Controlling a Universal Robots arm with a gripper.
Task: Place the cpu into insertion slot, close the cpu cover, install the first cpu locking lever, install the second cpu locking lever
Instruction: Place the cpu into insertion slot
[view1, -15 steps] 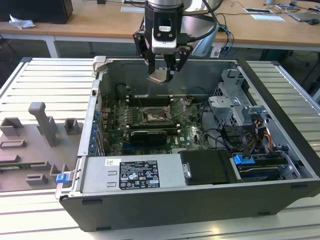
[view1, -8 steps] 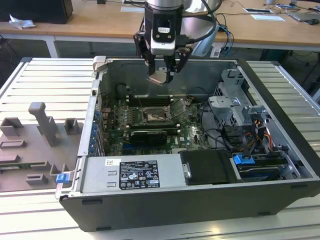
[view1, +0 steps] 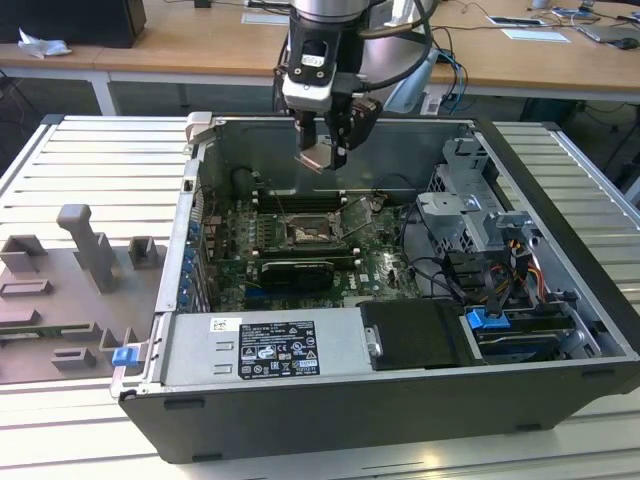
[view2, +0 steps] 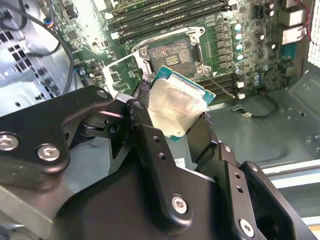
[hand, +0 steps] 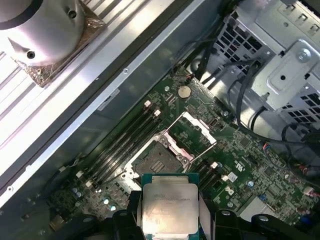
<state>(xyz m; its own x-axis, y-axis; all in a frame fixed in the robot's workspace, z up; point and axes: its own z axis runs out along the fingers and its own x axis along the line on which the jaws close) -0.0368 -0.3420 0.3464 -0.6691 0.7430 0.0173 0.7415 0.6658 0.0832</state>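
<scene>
Step in hand: first of four, placing the cpu (hand: 169, 210) into the insertion slot (hand: 159, 165). Nothing of the later steps done.

Tool: gripper (view1: 322, 152) narrowed to chip width, pinching the cpu by two opposite edges, one of the fingers (view2: 204, 131) on either side. Pale metal face turned toward both wrist cameras, with a green rim of substrate around it. Apparently tilted in the grasp rather than level with the board, judging by the exterior view.

Position: cpu in the air above the open computer case (view1: 300, 420), well clear of the green board (view1: 380, 265). Seemingly short of the slot's centre, not yet square over it. No contact with anything but the fingers.

Slot: bare, dark contact field exposed inside its silver rim, just beside the long memory slots (hand: 125, 142). cpu cover (hand: 201, 128) swung up and back on its hinge, clear of the opening. Locking levers too thin to make out with certainty.

Judgement on the placement: calls for the chip brought square over the slot, levelled flat, edges matched to the rim, then lowered straight with very little force; release only once seated. Risks: a corner landing first on the contacts, or a brush against the raised cover.
</scene>
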